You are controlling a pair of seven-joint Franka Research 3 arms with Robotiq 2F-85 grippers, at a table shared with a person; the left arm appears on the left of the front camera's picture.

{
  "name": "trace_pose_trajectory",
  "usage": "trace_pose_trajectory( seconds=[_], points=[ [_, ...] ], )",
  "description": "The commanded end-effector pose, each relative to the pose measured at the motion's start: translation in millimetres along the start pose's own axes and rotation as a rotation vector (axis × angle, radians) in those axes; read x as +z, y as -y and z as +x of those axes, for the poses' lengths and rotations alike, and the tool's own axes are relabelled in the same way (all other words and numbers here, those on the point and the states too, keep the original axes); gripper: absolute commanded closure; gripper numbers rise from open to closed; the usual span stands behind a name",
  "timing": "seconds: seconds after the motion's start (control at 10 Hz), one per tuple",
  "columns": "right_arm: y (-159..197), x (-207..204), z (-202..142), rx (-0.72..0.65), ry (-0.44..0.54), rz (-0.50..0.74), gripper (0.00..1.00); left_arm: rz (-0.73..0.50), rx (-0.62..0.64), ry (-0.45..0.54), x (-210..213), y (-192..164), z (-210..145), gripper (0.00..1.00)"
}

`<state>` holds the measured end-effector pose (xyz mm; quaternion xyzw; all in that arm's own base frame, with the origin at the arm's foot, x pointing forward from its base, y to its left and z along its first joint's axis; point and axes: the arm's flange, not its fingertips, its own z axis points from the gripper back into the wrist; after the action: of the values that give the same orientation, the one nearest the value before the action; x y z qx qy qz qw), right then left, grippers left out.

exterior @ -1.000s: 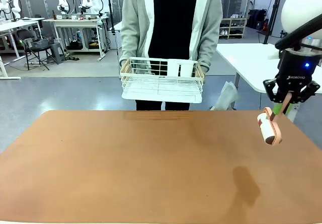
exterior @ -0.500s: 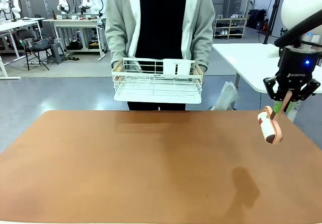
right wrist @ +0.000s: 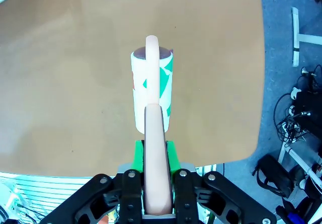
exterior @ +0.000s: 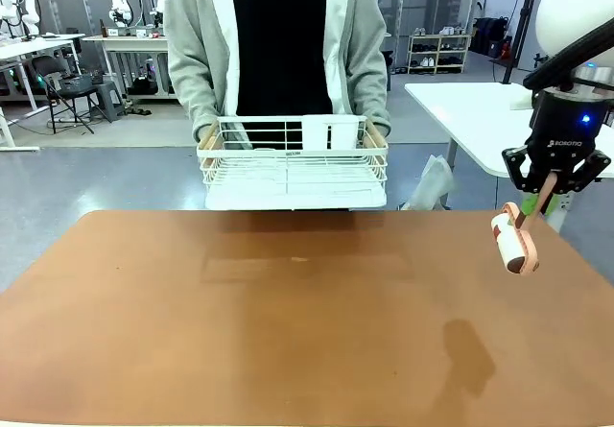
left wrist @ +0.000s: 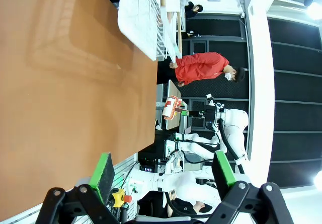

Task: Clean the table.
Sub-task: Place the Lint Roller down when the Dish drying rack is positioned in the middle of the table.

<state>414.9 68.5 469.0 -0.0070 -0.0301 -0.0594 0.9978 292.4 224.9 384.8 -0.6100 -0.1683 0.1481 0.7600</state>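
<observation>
Moved left and lower since a second ago, the white wire rack with wooden handles [exterior: 293, 163] is held by a person in a grey cardigan [exterior: 192, 43] at the far edge of the big reddish-brown table [exterior: 240, 341]. A white card sits on the rack's back wall. The right gripper [exterior: 534, 206], marked ROBOTIQ, stays clenched on a pink-handled lint roller [exterior: 513, 242] above the table's right side. The left gripper [left wrist: 163, 167] stands released.
</observation>
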Motion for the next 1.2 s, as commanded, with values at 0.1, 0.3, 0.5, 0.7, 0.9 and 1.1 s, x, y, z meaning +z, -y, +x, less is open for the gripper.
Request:
trace_pose_trajectory(
  seconds=[0.1,0.3,0.5,0.7,0.9,1.1],
  points=[
    [-1.1,3.6,2.5,0.001,-0.003,-0.005,0.79,-0.024,-0.024,0.004,3.1,-1.1,0.1,0.00],
    [-1.1,3.6,2.5,0.001,-0.003,-0.005,0.79,-0.024,-0.024,0.004,3.1,-1.1,0.1,0.00],
    [-1.1,3.6,2.5,0.001,-0.003,-0.005,0.79,-0.024,-0.024,0.004,3.1,-1.1,0.1,0.00],
    [-1.1,3.6,2.5,0.001,-0.003,-0.005,0.79,-0.024,-0.024,0.004,3.1,-1.1,0.1,0.00],
    [-1.1,3.6,2.5,0.001,-0.003,-0.005,0.79,-0.024,-0.024,0.004,3.1,-1.1,0.1,0.00],
    [-1.1,3.6,2.5,0.001,-0.003,-0.005,0.79,-0.024,-0.024,0.004,3.1,-1.1,0.1,0.00]
  ],
)
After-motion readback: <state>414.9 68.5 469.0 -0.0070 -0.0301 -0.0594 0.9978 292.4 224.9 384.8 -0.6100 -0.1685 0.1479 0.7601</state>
